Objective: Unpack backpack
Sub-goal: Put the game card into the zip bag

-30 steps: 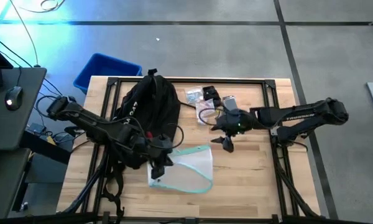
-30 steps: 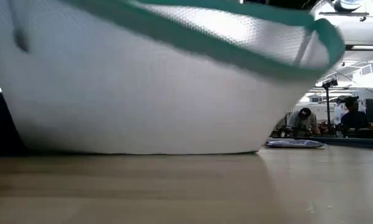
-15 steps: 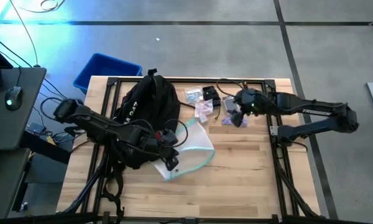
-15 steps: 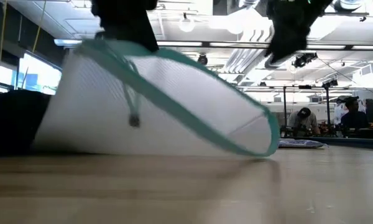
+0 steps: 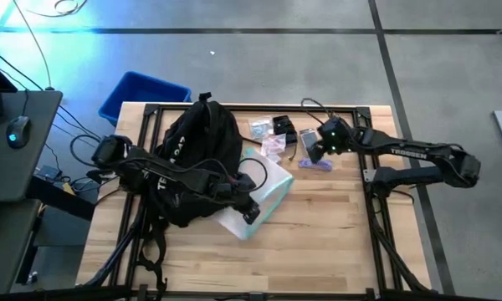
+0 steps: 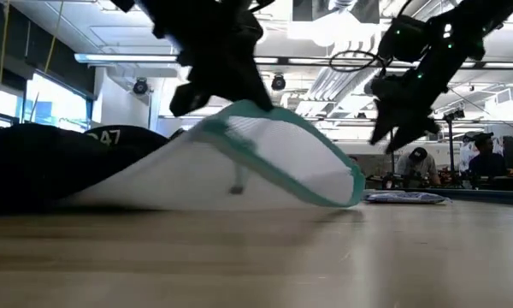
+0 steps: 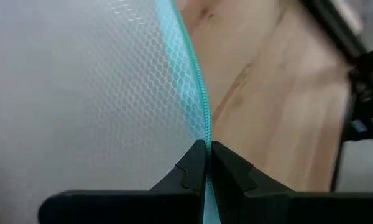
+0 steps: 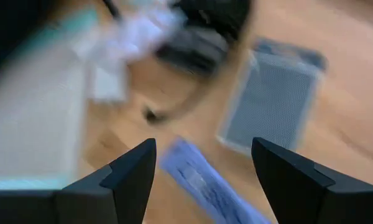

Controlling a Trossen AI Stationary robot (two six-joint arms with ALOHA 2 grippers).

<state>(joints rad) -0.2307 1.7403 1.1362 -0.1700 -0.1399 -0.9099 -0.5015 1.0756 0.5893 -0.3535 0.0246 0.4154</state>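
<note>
The black backpack lies on the table's left half. Next to it on the right lies a white mesh pouch with a teal zipper edge; its bottom rests on the wood. My left gripper is shut on that pouch at its near right end. My right gripper hovers open at the far right over small unpacked items. A blue-purple packet shows between its fingers and a grey mesh pouch lies beyond, neither of them touched. My left gripper pinches the pouch's teal zipper edge between its two fingertips. It comes slanting down from the backpack's side. The held edge is raised off the wood, while the rest of the pouch slopes down and lies on the table.
A blue bin stands on the floor past the table's far left corner. Small packets and a cable lie along the far edge. A desk with a mouse is at the left. Bare wood shows on the near right.
My left gripper has gone toward the table's right edge and down, still shut on the pouch. The pouch's raised edge has sunk and the pouch has slid right and tipped flatter. My right gripper has moved from the table's middle toward the far edge, over the small items.
</note>
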